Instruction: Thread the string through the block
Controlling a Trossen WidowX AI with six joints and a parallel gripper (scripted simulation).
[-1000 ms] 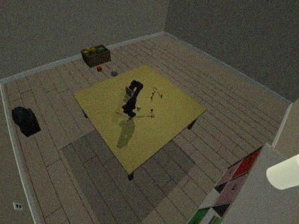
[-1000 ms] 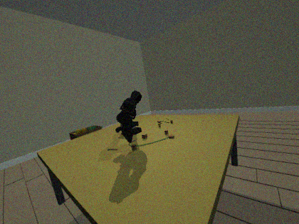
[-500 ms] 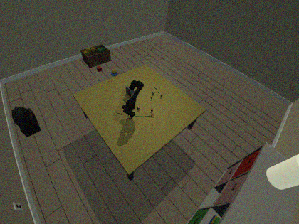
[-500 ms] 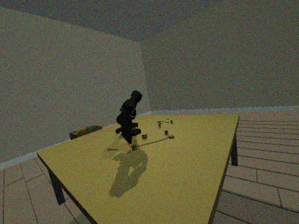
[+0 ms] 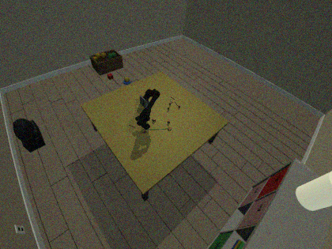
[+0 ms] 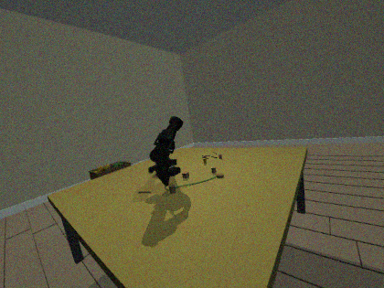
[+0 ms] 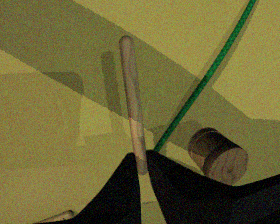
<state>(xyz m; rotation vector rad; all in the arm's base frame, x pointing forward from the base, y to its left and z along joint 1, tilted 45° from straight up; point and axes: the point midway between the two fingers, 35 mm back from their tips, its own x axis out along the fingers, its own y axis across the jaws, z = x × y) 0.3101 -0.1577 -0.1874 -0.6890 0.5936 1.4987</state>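
Beside the small wooden cylinder (image 7: 227, 162), the nearly closed gripper (image 5: 145, 129) (image 6: 168, 186) (image 7: 140, 157) pinches the stick (image 7: 131, 95) at one end; swinging it sideways could knock the cylinder or twist the stick loose.

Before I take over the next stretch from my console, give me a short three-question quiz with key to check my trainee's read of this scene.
1. True or false: the gripper is shut on the pale stick.
2. Fill in: the string is coloured ____.
3. In the wrist view, the round wooden piece lies on which side of the pale stick: (a) left, (b) right?

Key: 1 true; 2 green; 3 b
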